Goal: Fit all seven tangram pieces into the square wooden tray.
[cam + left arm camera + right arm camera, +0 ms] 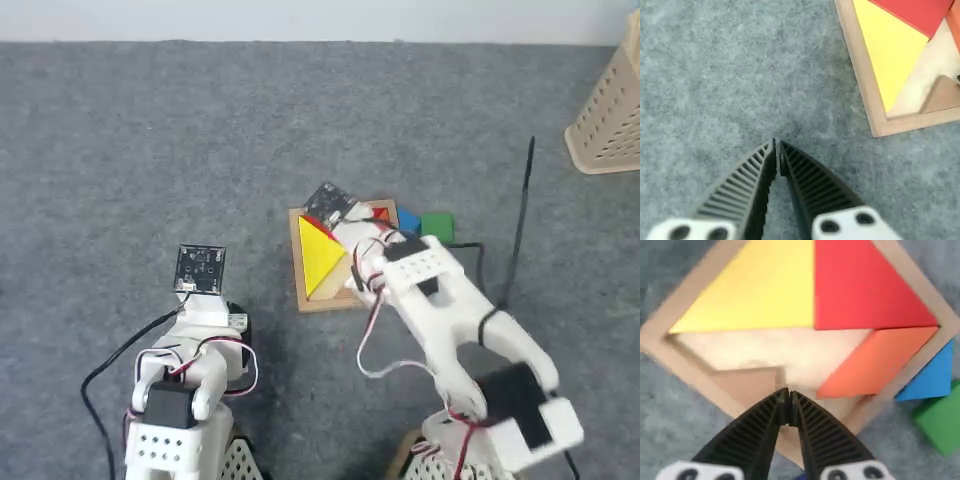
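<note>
The square wooden tray (pixel 695 285) holds a yellow triangle (pixel 760 290), a red triangle (pixel 860 290), an orange parallelogram (pixel 875 360) and a small brown triangle (pixel 747 385). A blue triangle (pixel 932 380) and a green piece (pixel 940 420) lie just outside its rim. My right gripper (pixel 788 392) is shut and empty, low over the bare tray floor beside the brown triangle. My left gripper (pixel 777 145) is shut and empty over the grey carpet, short of the tray's corner (pixel 863 75). In the high view the right arm (pixel 430 280) covers part of the tray (pixel 325 303).
A beige perforated basket (pixel 610 110) stands at the far right edge. A black cable (pixel 520 220) runs across the carpet right of the tray. Grey carpet (pixel 150 130) stretches open to the left and behind.
</note>
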### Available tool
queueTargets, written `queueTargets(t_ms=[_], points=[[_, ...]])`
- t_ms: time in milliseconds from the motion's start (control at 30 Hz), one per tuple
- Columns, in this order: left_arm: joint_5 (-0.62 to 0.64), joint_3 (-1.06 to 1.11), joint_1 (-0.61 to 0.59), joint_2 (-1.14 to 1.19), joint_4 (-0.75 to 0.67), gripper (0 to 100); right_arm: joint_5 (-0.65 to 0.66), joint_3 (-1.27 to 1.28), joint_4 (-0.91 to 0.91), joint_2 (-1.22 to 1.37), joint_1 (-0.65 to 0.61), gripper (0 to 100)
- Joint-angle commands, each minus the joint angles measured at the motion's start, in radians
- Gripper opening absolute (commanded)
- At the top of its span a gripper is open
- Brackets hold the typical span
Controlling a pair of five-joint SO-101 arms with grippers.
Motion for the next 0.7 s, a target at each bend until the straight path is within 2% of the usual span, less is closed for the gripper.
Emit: queueTargets(t_ms=[0,267,467,667], points=[[-0.005,-0.008,-0.003,-0.015,0.005,1,0.02,-0.095,0.064,0.044,-0.001,0.7],[-0.005,-0.008,-0.003,-0.015,0.005,1,0.018,-0.149,0.07,0.067,-0.11,0.9],[-0.005,-0.008,-0.003,-0.015,0.005,1,-0.055,-0.216,0.073,0.05,-0.11,0.9],[-0.005,-0.008,-0.003,-0.015,0.005,1,-0.063,-0.132,0.074,-0.07,-0.117,0.7]])
